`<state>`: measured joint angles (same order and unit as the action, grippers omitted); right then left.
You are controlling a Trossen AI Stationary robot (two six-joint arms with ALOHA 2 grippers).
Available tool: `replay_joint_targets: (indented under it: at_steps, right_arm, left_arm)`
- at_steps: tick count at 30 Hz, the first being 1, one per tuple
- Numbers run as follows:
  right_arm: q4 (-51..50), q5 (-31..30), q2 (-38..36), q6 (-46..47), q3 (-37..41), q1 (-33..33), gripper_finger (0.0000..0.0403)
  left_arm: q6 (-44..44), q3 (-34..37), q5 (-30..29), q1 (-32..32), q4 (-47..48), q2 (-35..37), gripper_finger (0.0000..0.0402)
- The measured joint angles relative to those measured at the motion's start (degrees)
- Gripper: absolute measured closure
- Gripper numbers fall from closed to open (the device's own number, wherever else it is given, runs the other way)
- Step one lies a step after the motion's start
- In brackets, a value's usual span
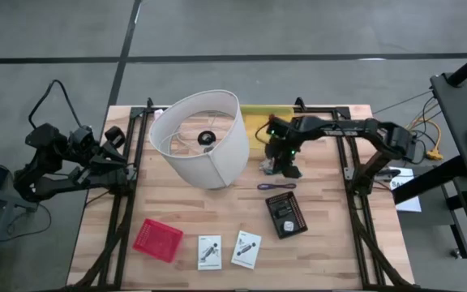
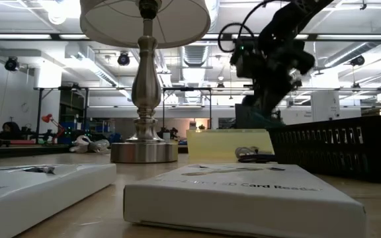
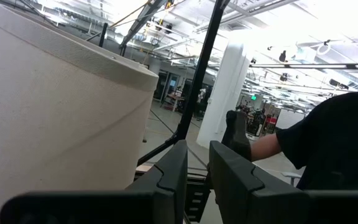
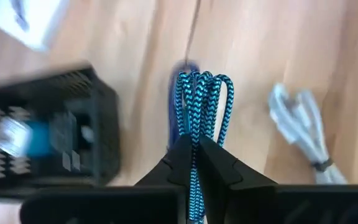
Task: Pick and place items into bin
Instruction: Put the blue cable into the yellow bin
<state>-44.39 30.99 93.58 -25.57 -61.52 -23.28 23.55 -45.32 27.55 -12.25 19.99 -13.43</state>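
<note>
My right gripper [image 1: 283, 165] [image 4: 195, 148] hangs over the middle of the table, just beyond the black mesh bin [image 1: 286, 215] [image 4: 48, 146], and is shut on a blue-and-black braided cable bundle [image 4: 201, 102]. Below it on the wood lie a purple cable [image 1: 276, 186] and a pale grey cable [image 4: 303, 130]. Two white printed boxes [image 1: 209, 251] [image 1: 246, 249] lie flat near the table's near edge. My left gripper [image 3: 196, 171] waits at the table's left edge beside the lampshade, with a narrow gap between its fingers. My right gripper pinches the braided cable bundle between its two fingers, coming from above and pointing down. Several folded loops [image 4: 211, 84] stick out past the fingertips. The bundle runs along the fingers and is lifted clear of the table.
A lamp with a large white shade [image 1: 201, 138] stands left of centre. A red mesh piece [image 1: 158, 239] lies near the front left, and a yellow tray [image 1: 258, 112] lies at the far edge. A person in a dark sleeve [image 3: 328, 143] shows beyond the table in the left wrist view.
</note>
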Motion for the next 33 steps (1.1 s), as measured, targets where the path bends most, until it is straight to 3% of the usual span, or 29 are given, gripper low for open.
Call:
replay_joint_targets:
  at_steps: [8, 16, 25, 33]
  right_arm:
    - [15.2, 13.5, -4.0, 15.7, -0.3, -10.5, 0.0394]
    - [27.2, 13.6, -3.7, 39.6, -0.2, -23.3, 0.0394]
    - [26.2, -5.6, -3.6, 59.3, 0.0, -29.1, 0.0394]
    - [23.1, -14.8, -3.5, 61.6, 1.0, -28.8, 0.0394]
  left_arm:
    - [0.0, 0.0, 0.0, 0.0, 0.0, 0.0, 0.035]
    - [0.1, 0.0, 0.0, 0.0, 0.0, 0.0, 0.035]
    - [0.1, 0.0, 0.0, 0.0, 0.0, 0.0, 0.035]
    - [0.0, 0.0, 0.0, 0.0, 0.0, 0.0, 0.035]
